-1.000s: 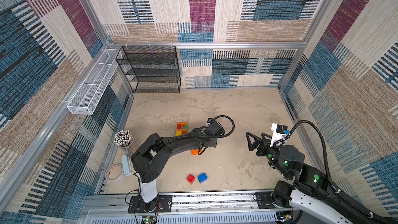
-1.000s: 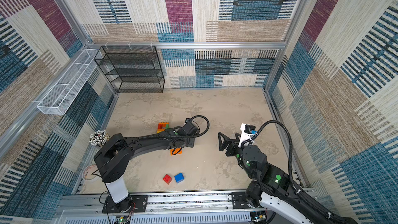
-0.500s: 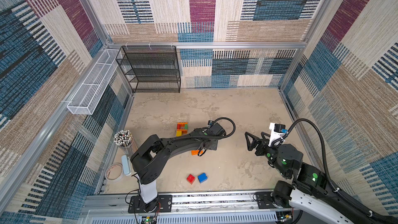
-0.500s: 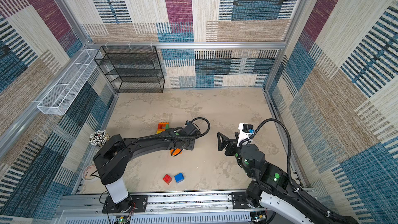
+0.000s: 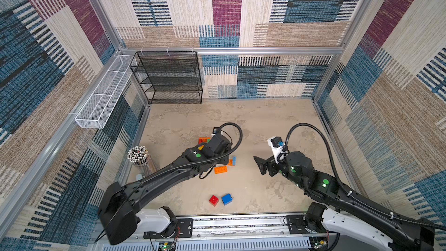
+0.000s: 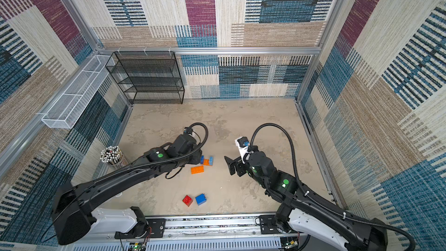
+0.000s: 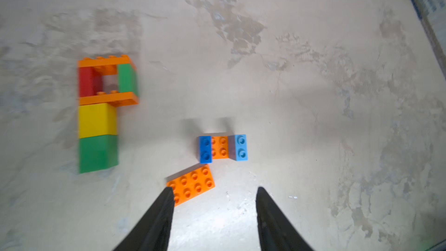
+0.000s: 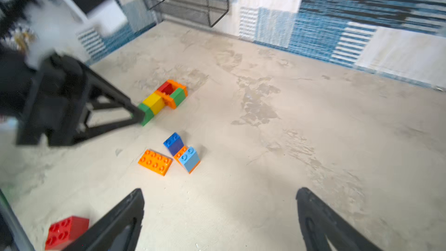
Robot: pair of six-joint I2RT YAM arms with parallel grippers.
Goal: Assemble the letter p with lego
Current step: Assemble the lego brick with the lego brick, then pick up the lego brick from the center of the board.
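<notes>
Landmark: flat orange eight-stud plastic plate, lying studs-up on the beige mottled table; showing in both top views.
Left gripper: jaws are standing partly apart and gripping nothing; bare table is showing between them.
Plate vs left gripper: plate is lying just ahead of the fingertips, one corner passing under one finger; contact cannot be told.
Blue, orange and light-blue brick cluster: sitting just beyond the plate, nearly touching it.
P-shaped brick stack of green, yellow, red and orange: lying flat, apart from the plate, blurred.
Red square brick, blue square brick: sitting side by side, well apart from the plate.
Right gripper: jaws are gaping wide, empty, well apart from the plate.
</notes>
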